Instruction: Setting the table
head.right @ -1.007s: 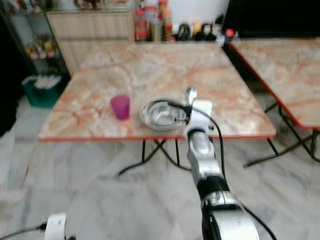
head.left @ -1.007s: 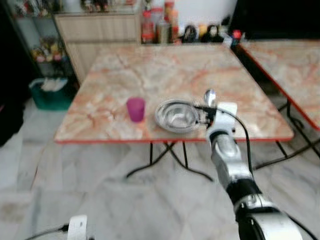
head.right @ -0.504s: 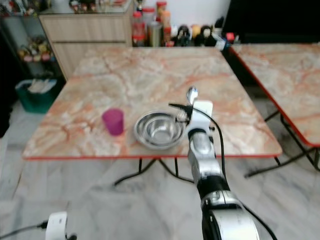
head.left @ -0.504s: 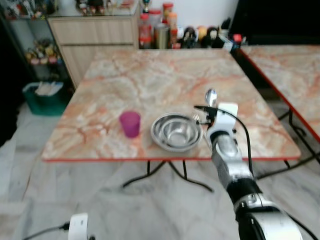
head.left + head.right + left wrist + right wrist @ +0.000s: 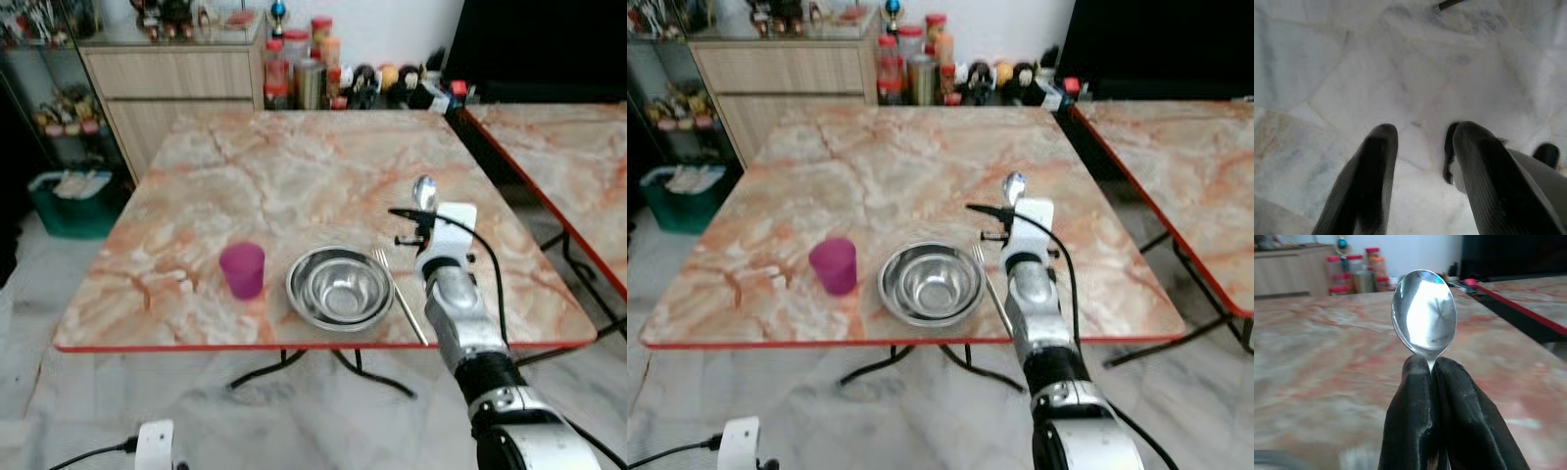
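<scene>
Spoon (image 5: 1424,313) — in right gripper (image 5: 1432,367)

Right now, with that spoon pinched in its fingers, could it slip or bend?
The spoon looks like polished metal, so probably stiff and unlikely to bend. Its shiny, narrow neck is all the right gripper's fingers clamp, so it might swivel or slide. It seems light, so a firm pinch should probably hold.

Silver right arm (image 5: 460,323), apparently black-cabled
</scene>
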